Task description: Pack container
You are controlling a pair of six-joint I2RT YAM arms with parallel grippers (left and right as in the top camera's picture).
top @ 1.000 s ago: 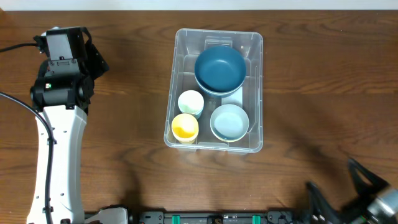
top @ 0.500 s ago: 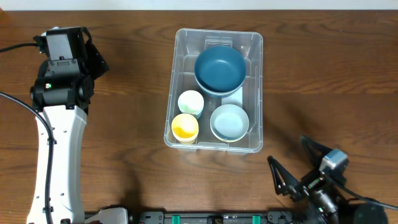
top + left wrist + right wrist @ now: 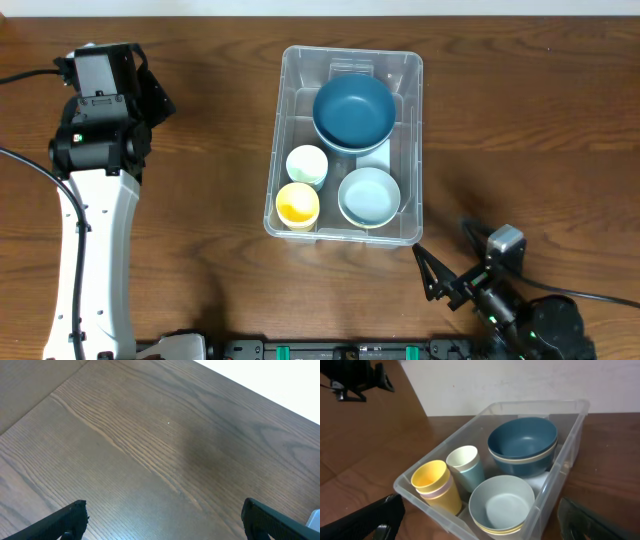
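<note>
Overhead: container [image 3: 414, 140] sits mid-table, packed with dark blue bowl [image 3: 353, 110], light blue bowl [image 3: 369, 195], yellow cup [image 3: 297, 204], pale cup [image 3: 307, 165]. Right gripper [image 3: 450, 265] just off container's near right corner, not touching, jaws wide apart. Left gripper [image 3: 165, 520] well off to left over bare wood table [image 3: 200, 150], jaws spread too

The container [image 3: 298, 108], a clear plastic rectangular bin with rounded corners, stands upright and lidless in the upper middle of the overhead frame, its long sides running top to bottom. Inside are a dark blue bowl [image 3: 353, 110] at the top, a pale blue bowl [image 3: 369, 196] lower right, and a whitish cup [image 3: 307, 164] above a yellow cup [image 3: 297, 204] lower left.
</note>
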